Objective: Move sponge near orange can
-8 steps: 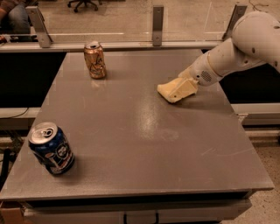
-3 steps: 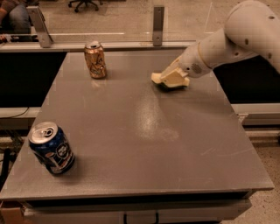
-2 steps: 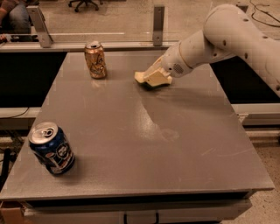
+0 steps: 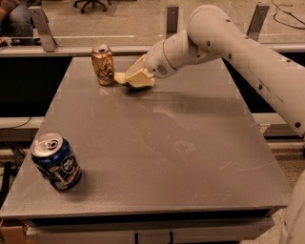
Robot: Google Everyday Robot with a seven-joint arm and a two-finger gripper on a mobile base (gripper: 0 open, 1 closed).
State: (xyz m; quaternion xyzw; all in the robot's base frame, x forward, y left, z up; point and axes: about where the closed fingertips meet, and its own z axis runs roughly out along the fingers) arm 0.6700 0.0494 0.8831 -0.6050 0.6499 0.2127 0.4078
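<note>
The orange can [image 4: 103, 65] stands upright at the far left of the grey table [image 4: 157, 157]. The pale yellow sponge [image 4: 129, 80] is just to the can's right, low over the table surface, a small gap away from the can. My gripper [image 4: 138, 75] is shut on the sponge, reaching in from the right on the white arm [image 4: 228, 43]. The fingers are pale and partly blend with the sponge.
A blue can [image 4: 56, 162] with white logos stands near the front left corner of the table. A rail with metal posts [image 4: 43, 28] runs behind the table's far edge. An office chair base [image 4: 90, 4] is on the floor beyond.
My gripper has carried the sponge leftward across the far part of the table, from the right side to right beside the orange can. The cans have not moved.
</note>
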